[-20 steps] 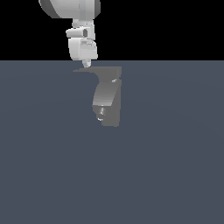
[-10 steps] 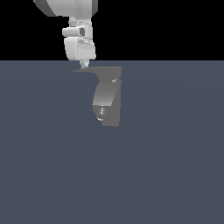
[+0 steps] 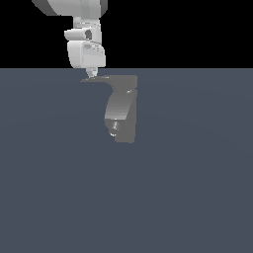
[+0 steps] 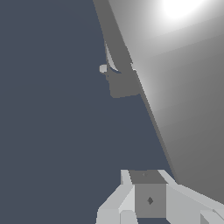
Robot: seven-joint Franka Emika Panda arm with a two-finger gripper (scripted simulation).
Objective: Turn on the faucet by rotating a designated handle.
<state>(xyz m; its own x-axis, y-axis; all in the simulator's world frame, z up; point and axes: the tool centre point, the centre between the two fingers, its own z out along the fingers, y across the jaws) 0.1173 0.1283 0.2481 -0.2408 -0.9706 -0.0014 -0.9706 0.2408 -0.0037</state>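
The faucet [image 3: 121, 111] is a dull-grey blocky fixture with a curved lighter front, standing on the dark grey floor. Its handle [image 3: 106, 79], a thin flat dark lever, sticks out from the top toward the exterior view's left and tapers to a point. My gripper [image 3: 90, 74] hangs straight down over the handle's pointed end, fingers together, holding nothing, its tip at or just above the lever. In the wrist view the handle [image 4: 183, 87] is a broad lit grey surface beside my gripper [image 4: 146, 192], with the faucet body [image 4: 123, 85] beyond it.
The dark blue-grey floor [image 3: 188, 197] stretches around the faucet. The white arm [image 3: 84, 29] comes down from above, at the exterior view's upper left. Nothing else shows.
My gripper has shifted a little to the exterior view's left, along the handle toward its pointed end. The faucet body looks unmoved, but the handle has begun to turn slightly.
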